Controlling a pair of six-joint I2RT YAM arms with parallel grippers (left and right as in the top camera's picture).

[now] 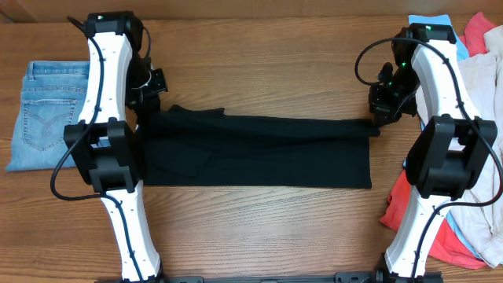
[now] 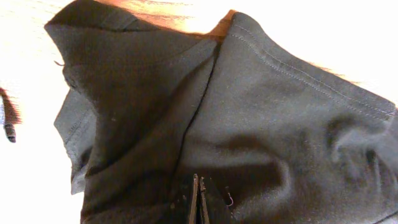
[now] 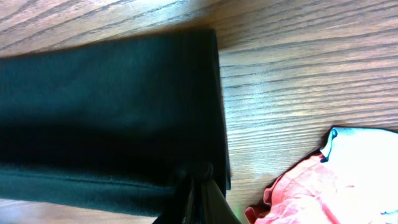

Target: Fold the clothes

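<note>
The black T-shirt (image 1: 259,153) lies stretched in a long band across the middle of the wooden table, folded lengthwise. My left gripper (image 1: 149,110) is shut on its left end; in the left wrist view the jaws (image 2: 199,199) pinch the black cloth (image 2: 261,124) near the collar and sleeve. My right gripper (image 1: 376,118) is shut on the right end; in the right wrist view the jaws (image 3: 196,186) grip the hem edge of the black cloth (image 3: 106,118). No white label shows.
Folded light-blue jeans (image 1: 43,114) lie at the far left. A pile of cream, coral and light-blue garments (image 1: 479,86) lies at the right edge, with coral cloth (image 3: 311,193) close to my right gripper. Bare wood (image 1: 259,228) lies in front of the shirt.
</note>
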